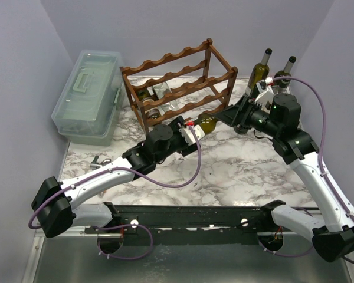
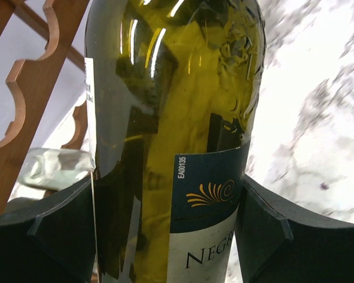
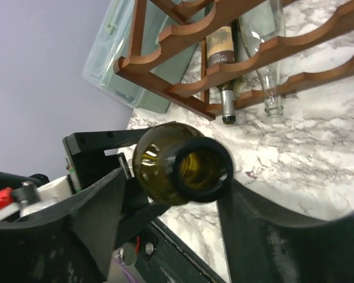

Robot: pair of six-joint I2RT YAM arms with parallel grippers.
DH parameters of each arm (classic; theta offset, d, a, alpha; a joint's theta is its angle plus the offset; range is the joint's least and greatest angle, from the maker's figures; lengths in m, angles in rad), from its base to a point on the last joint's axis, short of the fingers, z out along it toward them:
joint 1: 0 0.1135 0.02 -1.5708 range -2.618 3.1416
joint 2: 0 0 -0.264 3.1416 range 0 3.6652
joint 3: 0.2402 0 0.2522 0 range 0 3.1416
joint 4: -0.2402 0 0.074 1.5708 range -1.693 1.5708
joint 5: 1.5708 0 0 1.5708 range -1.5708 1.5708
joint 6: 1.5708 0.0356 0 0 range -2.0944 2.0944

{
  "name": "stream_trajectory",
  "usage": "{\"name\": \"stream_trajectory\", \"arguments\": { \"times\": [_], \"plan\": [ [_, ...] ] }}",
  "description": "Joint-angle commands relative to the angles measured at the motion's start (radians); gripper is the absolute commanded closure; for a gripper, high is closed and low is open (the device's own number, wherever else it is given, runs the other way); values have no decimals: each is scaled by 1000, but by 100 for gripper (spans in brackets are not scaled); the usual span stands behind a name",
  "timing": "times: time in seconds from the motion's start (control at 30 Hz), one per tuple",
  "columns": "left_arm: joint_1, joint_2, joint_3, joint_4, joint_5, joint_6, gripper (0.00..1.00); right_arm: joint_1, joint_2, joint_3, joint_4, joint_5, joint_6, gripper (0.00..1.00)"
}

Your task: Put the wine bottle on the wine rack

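A green-glass wine bottle (image 1: 207, 122) with a blue and white label lies roughly level just in front of the dark wooden wine rack (image 1: 177, 82). My left gripper (image 1: 194, 131) is shut on its body, and in the left wrist view the black fingers (image 2: 53, 230) press both sides of the bottle (image 2: 165, 118). My right gripper (image 1: 229, 115) is at the neck end. In the right wrist view the bottle's mouth (image 3: 202, 169) faces the camera between the spread fingers (image 3: 106, 200) of the right gripper (image 3: 177, 194). One finger touches the neck and the other stands apart.
The rack (image 3: 183, 29) holds a brown-labelled bottle (image 3: 221, 56) and a clear one (image 3: 271, 71) on lower tiers. Two bottles (image 1: 259, 69) stand upright at the back right. A pale green plastic box (image 1: 88, 97) sits left of the rack. A small metal item (image 1: 98, 160) lies near the left edge.
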Motion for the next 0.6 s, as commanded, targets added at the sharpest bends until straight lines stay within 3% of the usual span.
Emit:
{"name": "stream_trajectory", "arguments": {
  "times": [0.0,0.1,0.3,0.57],
  "plan": [
    [9,-48,-26,49,-41,136,100,1,20,121,-248,40,-190,29],
    [9,-64,-67,49,28,264,100,2,43,186,-373,90,-294,19],
    [9,-120,-188,14,260,580,100,2,108,270,-581,37,-467,15],
    [9,-114,-166,-99,287,635,100,55,109,152,-583,-137,-481,10]
  ]
}}
